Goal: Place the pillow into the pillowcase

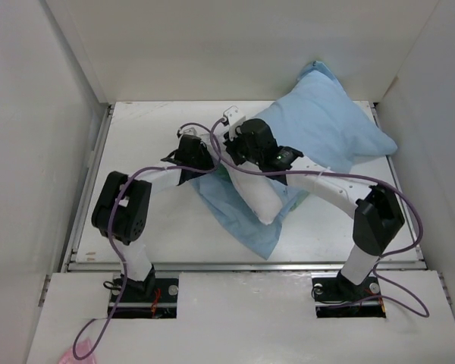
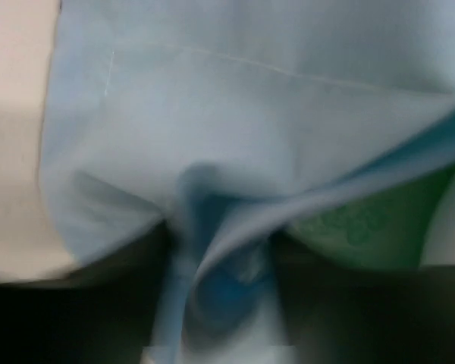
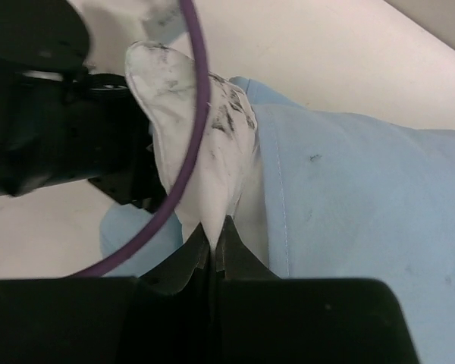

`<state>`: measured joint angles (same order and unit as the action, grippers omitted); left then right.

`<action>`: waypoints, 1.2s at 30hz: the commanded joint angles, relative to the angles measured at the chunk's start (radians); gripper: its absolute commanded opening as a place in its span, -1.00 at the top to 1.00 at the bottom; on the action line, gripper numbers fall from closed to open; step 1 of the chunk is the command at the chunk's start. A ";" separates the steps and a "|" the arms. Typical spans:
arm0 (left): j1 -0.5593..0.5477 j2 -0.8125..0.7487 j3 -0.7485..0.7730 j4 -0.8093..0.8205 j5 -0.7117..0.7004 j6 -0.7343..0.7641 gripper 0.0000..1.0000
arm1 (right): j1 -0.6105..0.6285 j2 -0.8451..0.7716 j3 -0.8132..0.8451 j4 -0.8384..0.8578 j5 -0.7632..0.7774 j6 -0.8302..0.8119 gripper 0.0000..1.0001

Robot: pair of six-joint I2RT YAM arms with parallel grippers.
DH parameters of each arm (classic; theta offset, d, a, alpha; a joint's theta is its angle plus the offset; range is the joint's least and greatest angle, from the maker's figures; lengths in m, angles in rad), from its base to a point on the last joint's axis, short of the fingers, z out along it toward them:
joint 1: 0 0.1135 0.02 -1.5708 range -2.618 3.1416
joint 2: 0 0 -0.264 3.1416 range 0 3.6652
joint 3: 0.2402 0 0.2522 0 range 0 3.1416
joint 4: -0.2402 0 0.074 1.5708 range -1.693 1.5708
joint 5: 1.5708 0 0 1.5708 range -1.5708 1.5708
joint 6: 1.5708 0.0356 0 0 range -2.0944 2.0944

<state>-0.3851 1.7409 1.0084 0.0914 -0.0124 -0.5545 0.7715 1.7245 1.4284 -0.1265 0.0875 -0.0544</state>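
Stuffing is the step I am working through, and I am judging it partway done at best. The pillowcase (image 1: 330, 125) is lying across the table (image 1: 136, 227) from the far right toward the near middle. Its far-right part is looking plump, while the near part is spreading out flat and thin. The pillow (image 1: 262, 203) is showing as a soft white tongue near the middle, resting on that flat blue cloth and running under the right arm. I cannot tell how much of it is already inside.

The left gripper (image 2: 221, 296) is closing on a gathered fold of the pillowcase. Matte blue is bunching between its fingers and shiny mint-green is showing just to the right, so I am reading this as the edge of the mouth. The right gripper (image 3: 214, 239) is pinching a smudged white corner of the pillow, with the fingers closed tight and the blue hem just beside it on the right.

Next, I am expecting the left side to hold the mouth open and draw it over the white end, while the right side feeds that end toward the far right. Cloth this thin is looking likely to slip out of a pinch.
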 commanded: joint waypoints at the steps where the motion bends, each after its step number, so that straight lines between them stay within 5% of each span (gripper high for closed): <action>1: -0.015 0.063 0.090 0.012 -0.061 0.021 0.52 | -0.026 -0.095 0.018 0.068 -0.092 0.068 1.00; 2: -0.015 0.095 0.122 -0.025 -0.076 0.021 1.00 | -0.026 -0.095 0.018 0.068 -0.104 0.068 1.00; 11: 0.058 -0.173 0.099 -0.031 -0.174 0.021 1.00 | -0.011 -0.060 -0.078 -0.079 -0.167 -0.142 1.00; 15: 0.092 -0.250 0.183 -0.142 -0.248 0.030 1.00 | 0.011 0.019 -0.128 -0.113 -0.006 -0.142 1.00; 22: 0.092 -0.477 0.102 -0.144 -0.098 0.030 1.00 | 0.031 0.239 0.047 -0.219 0.178 -0.114 1.00; 27: 0.031 -0.619 0.015 -0.168 -0.129 0.007 1.00 | 0.040 0.445 0.286 -0.338 0.222 -0.068 1.00; 32: 0.031 -0.705 -0.007 -0.168 -0.144 0.007 1.00 | 0.040 0.624 0.480 -0.470 0.356 0.077 1.00; 36: 0.031 -0.724 -0.007 -0.197 -0.103 0.007 1.00 | 0.031 0.638 0.529 -0.417 0.383 0.233 1.00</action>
<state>-0.3531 1.1484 0.9565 -0.2306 -0.1081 -0.5644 0.8539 2.2715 1.9820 -0.3500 0.3225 0.0422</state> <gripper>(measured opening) 0.007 0.039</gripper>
